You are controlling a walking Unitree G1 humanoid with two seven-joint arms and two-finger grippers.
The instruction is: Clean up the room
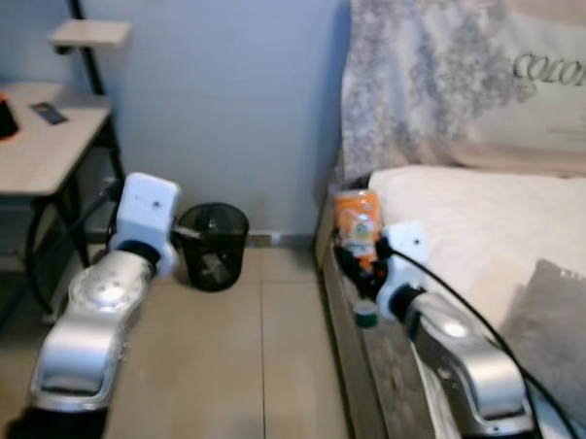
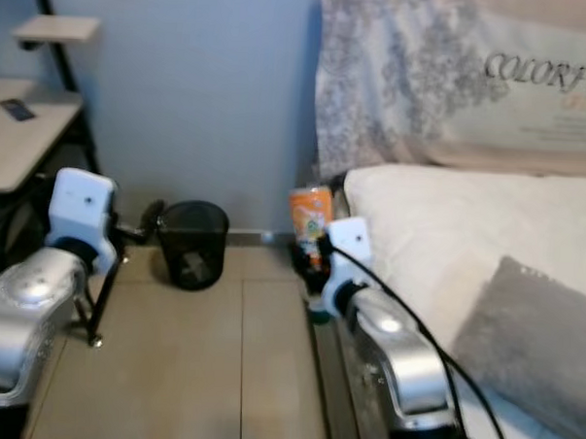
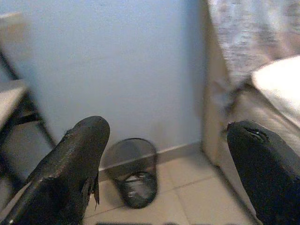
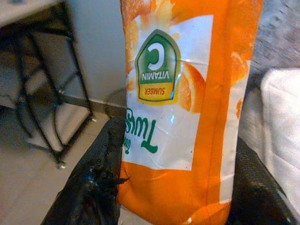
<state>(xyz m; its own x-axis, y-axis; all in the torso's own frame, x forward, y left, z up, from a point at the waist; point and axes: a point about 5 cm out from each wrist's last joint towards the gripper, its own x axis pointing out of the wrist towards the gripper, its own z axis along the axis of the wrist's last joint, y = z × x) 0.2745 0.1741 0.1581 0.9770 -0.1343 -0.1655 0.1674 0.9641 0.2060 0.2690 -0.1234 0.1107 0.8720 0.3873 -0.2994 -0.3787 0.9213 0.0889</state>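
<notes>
The right hand [image 4: 173, 187] grips an orange juice bottle [image 1: 357, 222] between both black fingers, label upside down in the wrist view, held beside the bed [image 1: 487, 228] edge at 3 o'clock. The left hand [image 3: 173, 173] hangs released, fingers spread, aimed at the black mesh wastebasket [image 1: 212, 245] against the wall at 11 o'clock, beside the surface [image 1: 43, 155].

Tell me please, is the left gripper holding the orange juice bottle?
No, the left gripper is open and empty; the right gripper clamps the orange juice bottle.
</notes>
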